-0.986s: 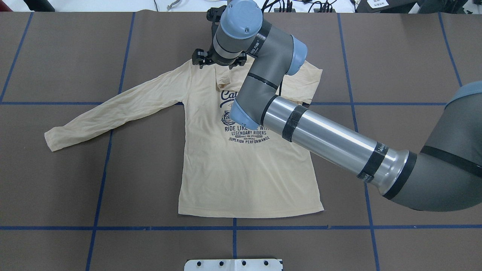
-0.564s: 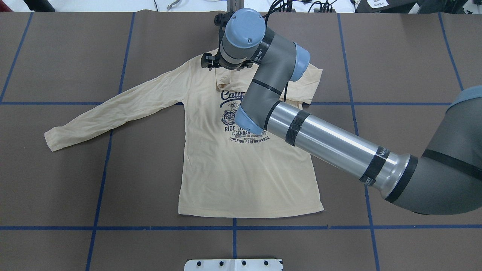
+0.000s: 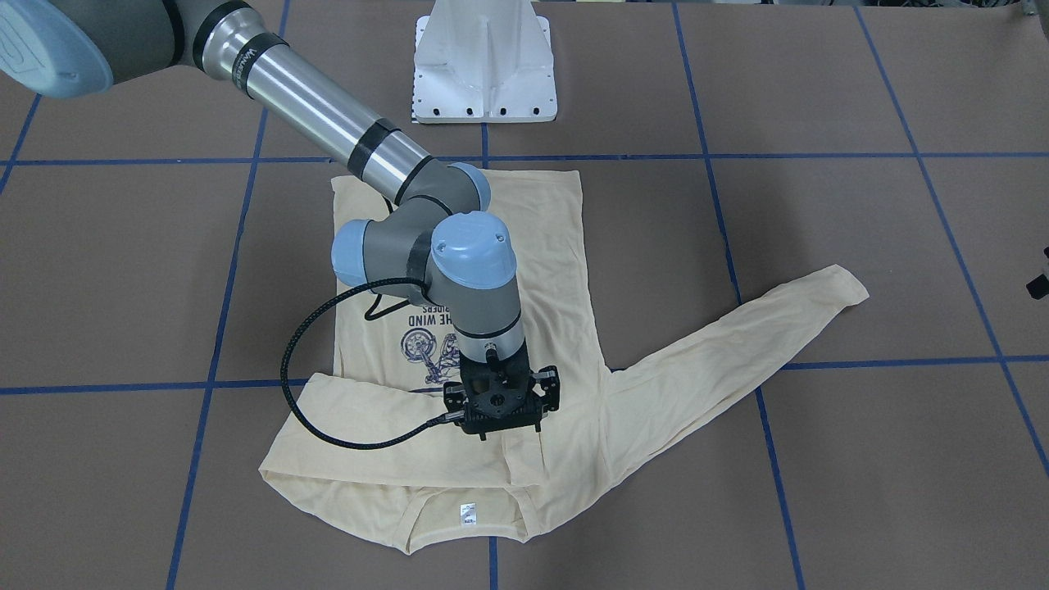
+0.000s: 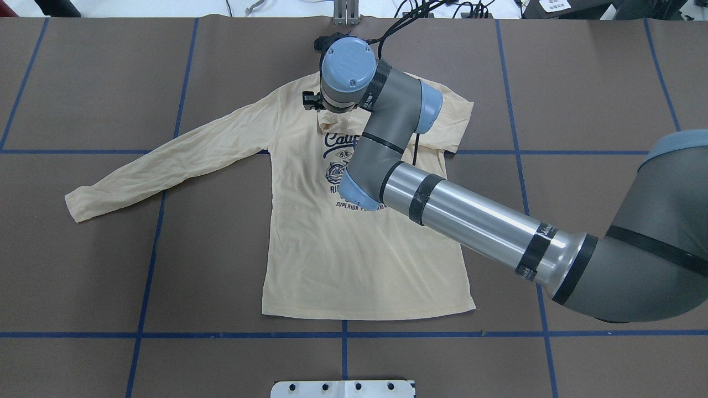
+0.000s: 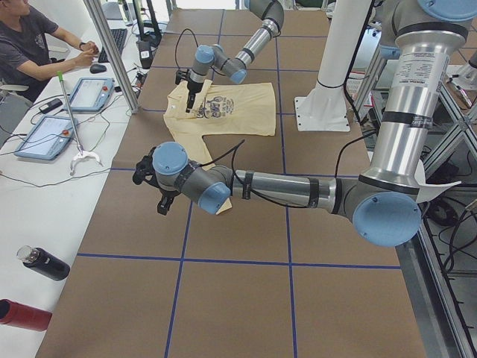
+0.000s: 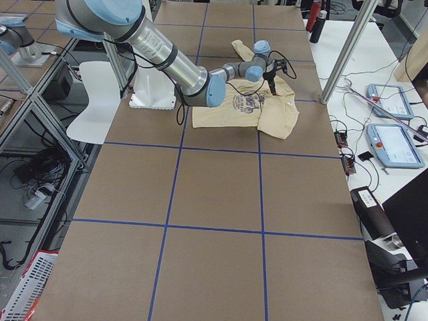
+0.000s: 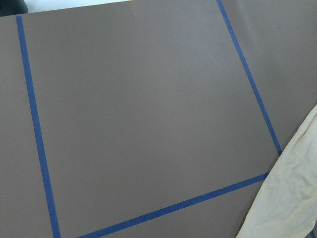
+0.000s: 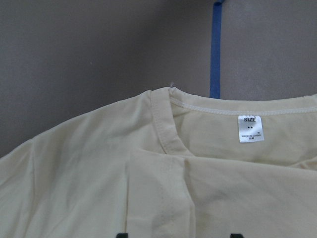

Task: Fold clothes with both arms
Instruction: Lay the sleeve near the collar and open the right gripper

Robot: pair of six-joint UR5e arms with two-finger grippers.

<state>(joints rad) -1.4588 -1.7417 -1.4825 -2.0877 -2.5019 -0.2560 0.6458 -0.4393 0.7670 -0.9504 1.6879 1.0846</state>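
Right gripper low over end of shirt's folded-in sleeve, jaws look spread, nothing held, probably lining up a pinch. Shirt flat mid-worktop, collar toward far edge. Left gripper parked off its outstretched sleeve, jaws: can't tell

You can see the right arm: a polished silver tube ringed by black bands with white lettering, grey joint housings, light-blue screw-dotted caps. A braided black cable loops in beside the black right gripper.
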